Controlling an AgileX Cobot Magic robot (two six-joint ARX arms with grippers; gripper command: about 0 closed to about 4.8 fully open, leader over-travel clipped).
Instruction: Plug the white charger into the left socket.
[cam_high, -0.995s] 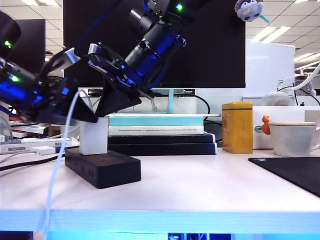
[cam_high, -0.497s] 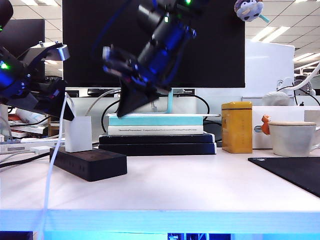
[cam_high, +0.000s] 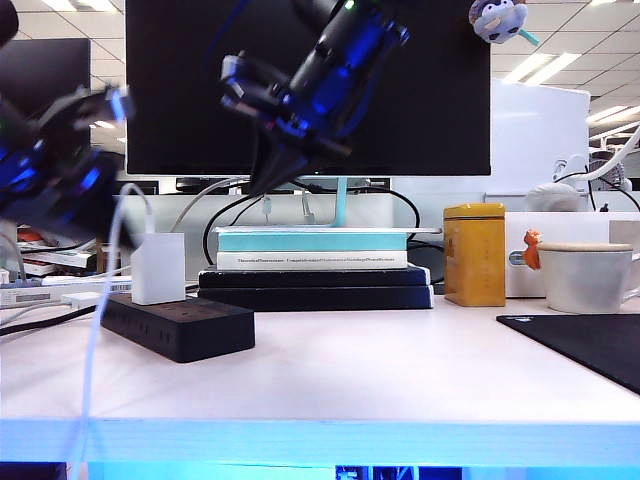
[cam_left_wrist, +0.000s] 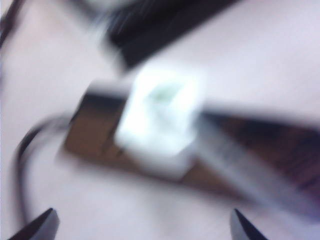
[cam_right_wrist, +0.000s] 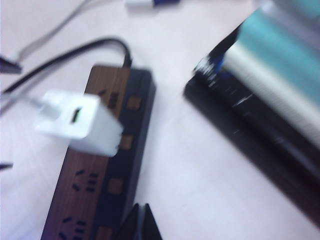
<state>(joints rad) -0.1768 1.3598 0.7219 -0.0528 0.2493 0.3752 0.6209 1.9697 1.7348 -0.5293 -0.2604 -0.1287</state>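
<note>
The white charger (cam_high: 158, 268) is a small white block with a long white cable. It stands upright in the black power strip (cam_high: 180, 325) on the tabletop (cam_high: 400, 370). The left tool (cam_left_wrist: 142, 227) is wide open and empty above it. The right tool (cam_right_wrist: 139, 220) is closed, holding nothing, up high.

A line of dark print runs along the white book spine (cam_high: 312, 261) in the stack (cam_high: 315, 270) under the monitor (cam_high: 300, 85). It is too small to read. Nothing else carries legible text.

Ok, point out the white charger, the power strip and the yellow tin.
white charger (cam_high: 158, 268): exterior view, middle of its side face.
power strip (cam_high: 190, 335): exterior view, its front side wall.
yellow tin (cam_high: 474, 258): exterior view, middle of its front face.
</note>
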